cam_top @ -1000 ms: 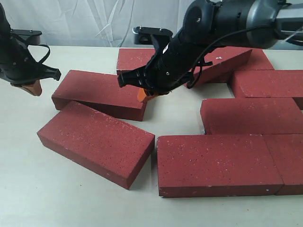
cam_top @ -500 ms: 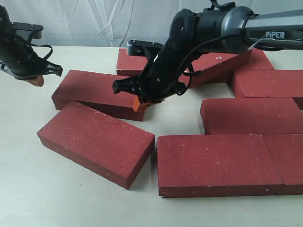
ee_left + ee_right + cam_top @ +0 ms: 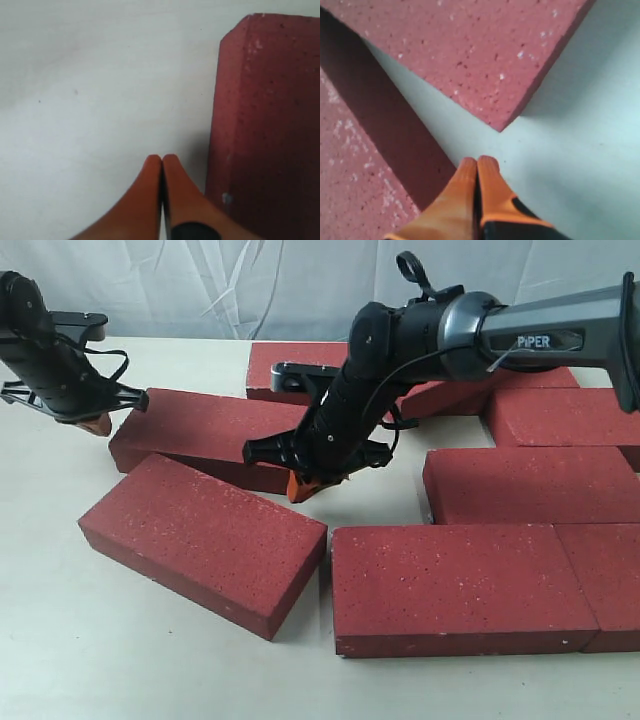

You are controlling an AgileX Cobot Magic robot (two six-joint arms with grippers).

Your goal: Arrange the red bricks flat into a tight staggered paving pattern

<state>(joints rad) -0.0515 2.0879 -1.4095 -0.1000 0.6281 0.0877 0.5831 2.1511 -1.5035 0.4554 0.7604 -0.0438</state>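
Several red bricks lie flat on the pale table (image 3: 60, 640). One brick (image 3: 205, 425) lies at an angle at the left, and a second angled brick (image 3: 200, 535) lies in front of it. My left gripper (image 3: 97, 426) is shut and empty, just off the first brick's left end; the left wrist view shows its gripper (image 3: 161, 159) beside that brick (image 3: 270, 125). My right gripper (image 3: 298, 490) is shut and empty, low at the same brick's right end. In the right wrist view its gripper (image 3: 478, 161) points at bare table between two bricks (image 3: 470, 50) (image 3: 350, 170).
Laid bricks fill the right side: a front one (image 3: 460, 580), its right neighbour (image 3: 610, 575), one behind (image 3: 530, 485) and another further back (image 3: 570, 415). A brick (image 3: 285, 365) lies at the back, and a tilted one (image 3: 450, 395) shows behind the right arm.
The right gripper has come down at the angled brick's right end. The left gripper has moved right, close to that brick's left end. The bricks have not shifted.
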